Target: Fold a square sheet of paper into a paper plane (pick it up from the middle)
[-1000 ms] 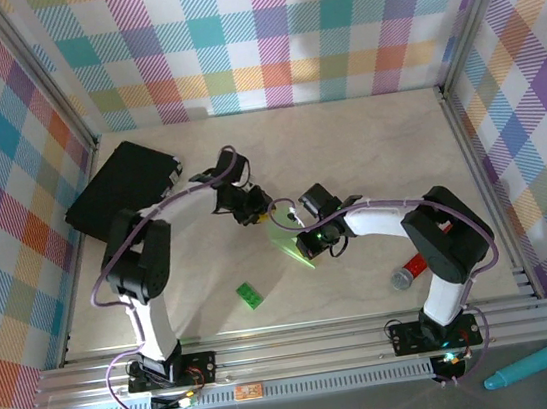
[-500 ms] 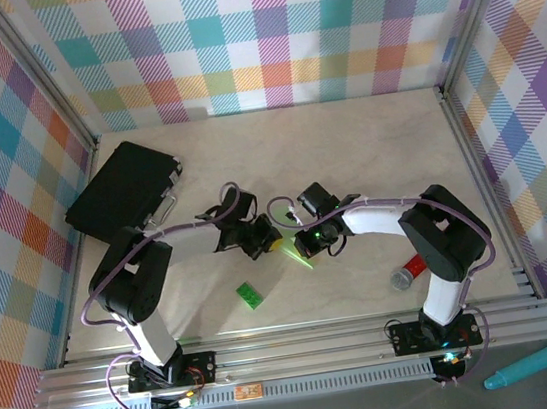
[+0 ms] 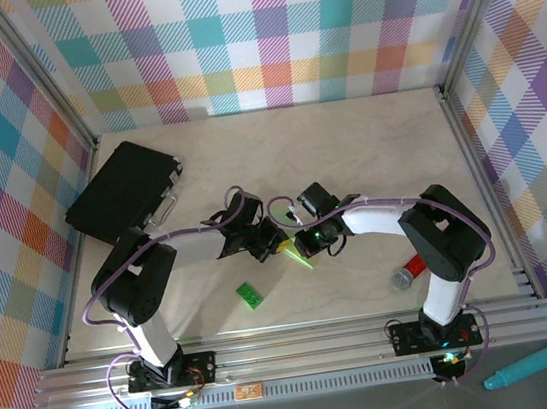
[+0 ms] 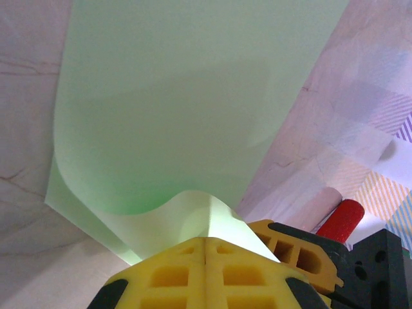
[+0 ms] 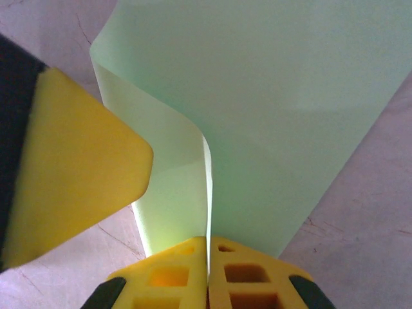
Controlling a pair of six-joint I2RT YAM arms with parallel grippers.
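Observation:
The square sheet of paper (image 3: 298,255) is pale green and lifted off the table at mid-table, bent into a curl between the two grippers. In the left wrist view the sheet (image 4: 187,109) rises ahead, and a raised fold of it runs into my left gripper (image 4: 206,240), whose yellow jaws are pressed together on it. My right gripper (image 5: 208,242) is shut on an edge of the same sheet (image 5: 283,109). The two grippers meet tip to tip, left gripper (image 3: 265,247) and right gripper (image 3: 303,244). No paper plane shape shows.
A small bright-green toy brick (image 3: 250,295) lies on the table near the front. A black case (image 3: 122,189) sits at the back left. A red and grey cylinder (image 3: 407,273) lies to the right. A teal tool (image 3: 534,362) rests outside the front rail.
My left gripper has come forward and right from behind the paper to meet the right gripper, and it has shut on the sheet. The right arm has stayed put.

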